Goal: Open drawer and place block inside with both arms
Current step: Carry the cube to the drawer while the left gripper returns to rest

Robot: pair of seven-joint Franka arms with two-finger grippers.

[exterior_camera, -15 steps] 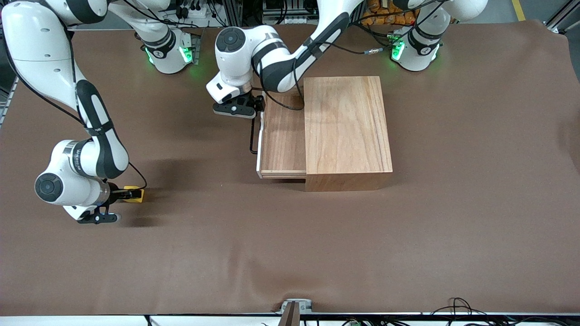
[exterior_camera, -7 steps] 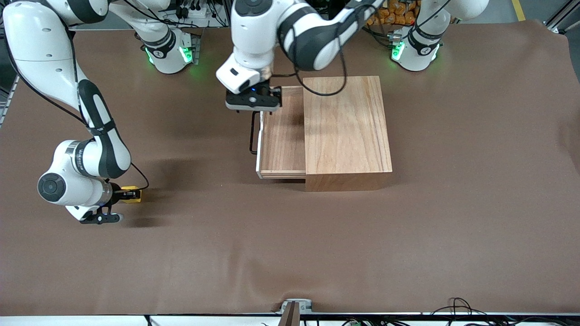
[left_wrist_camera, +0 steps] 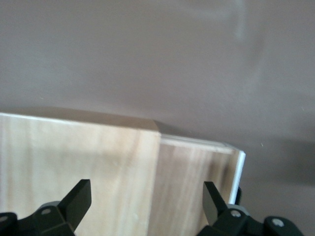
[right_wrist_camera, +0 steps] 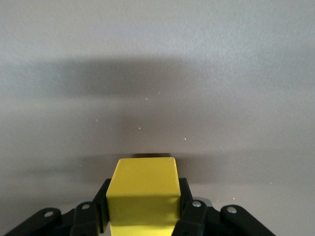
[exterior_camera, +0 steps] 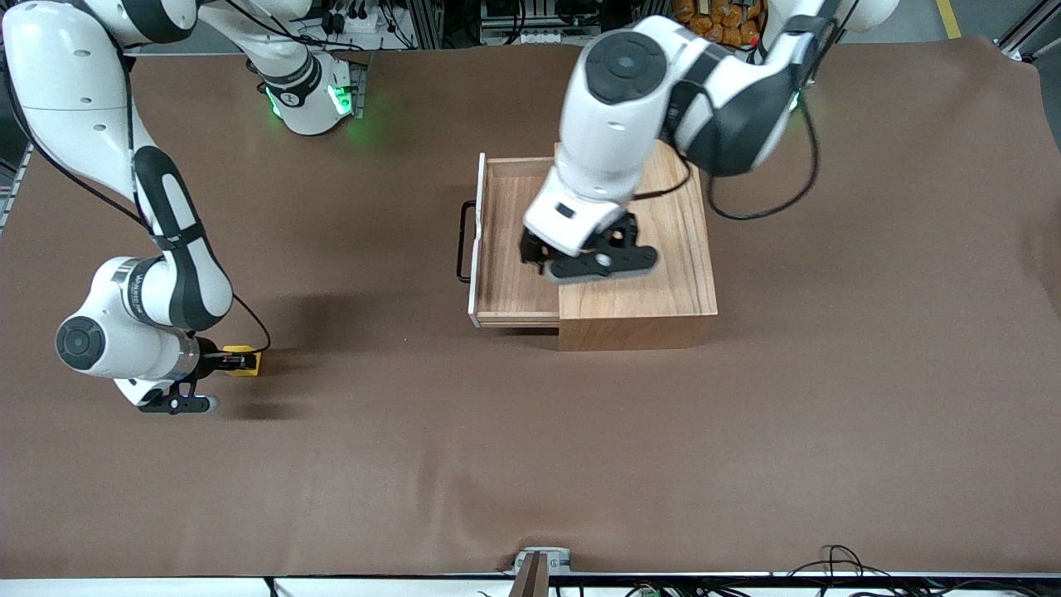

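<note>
The drawer (exterior_camera: pixel 510 249) stands pulled out of the wooden box (exterior_camera: pixel 655 249), with its white-edged front panel and black wire handle (exterior_camera: pixel 462 240) toward the right arm's end. It holds nothing that I can see. My left gripper (exterior_camera: pixel 580 261) is open and empty, up over the seam between box top and drawer. In the left wrist view its fingers (left_wrist_camera: pixel 78 199) stand wide apart over the box top (left_wrist_camera: pixel 74 157) and the drawer (left_wrist_camera: pixel 197 172). My right gripper (exterior_camera: pixel 232 361) is shut on the yellow block (exterior_camera: pixel 245 361), low over the table. The right wrist view shows the block (right_wrist_camera: pixel 143 189) clamped between the fingers (right_wrist_camera: pixel 194 214).
The brown table mat (exterior_camera: pixel 530 448) spreads all round. Both arm bases with green lights (exterior_camera: pixel 311 99) stand along the edge farthest from the front camera. A small mount (exterior_camera: pixel 535 564) sits at the nearest edge. The left arm's bulky wrist (exterior_camera: pixel 617 108) hangs over the box.
My left arm has left the drawer's front corner by the handle and swung up over the drawer and box. The drawer stays open. My right gripper with the block has hardly moved.
</note>
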